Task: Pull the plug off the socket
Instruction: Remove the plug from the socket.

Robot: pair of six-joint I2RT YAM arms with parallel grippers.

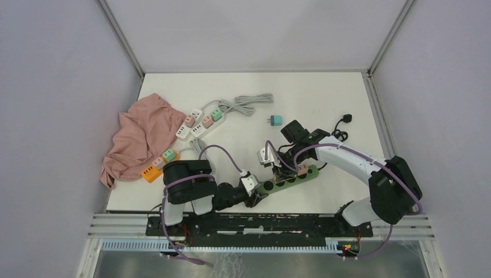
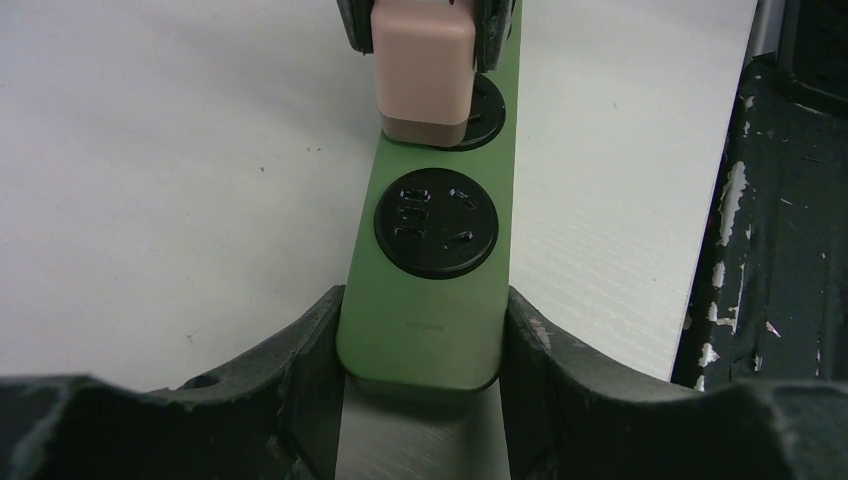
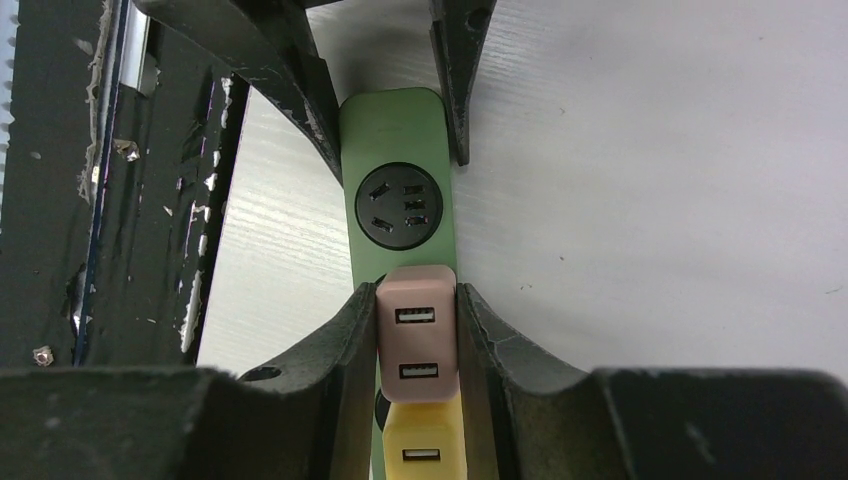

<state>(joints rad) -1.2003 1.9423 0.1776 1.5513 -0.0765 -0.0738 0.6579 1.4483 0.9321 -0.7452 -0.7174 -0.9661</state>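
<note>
Top view: the green power strip (image 1: 307,172) lies slanted near the front edge of the table (image 1: 324,98). The left gripper (image 1: 259,197) is clamped on its near-left end and the right gripper (image 1: 285,172) is down over its middle. A pink cloth (image 1: 142,136) and a white power strip (image 1: 195,123) sit well off to the left. Left wrist cam: the fingers (image 2: 310,350) squeeze both sides of the green strip. There's one empty round socket (image 2: 436,222) just past them, then the pink plug (image 2: 420,70) seated in the next socket with the other arm's dark fingers pressed on either side. Right wrist cam: its jaws are closed tight on that pink plug, which isn't pulled out yet, and a yellow plug (image 3: 420,445) sits right behind it, touching.
</note>
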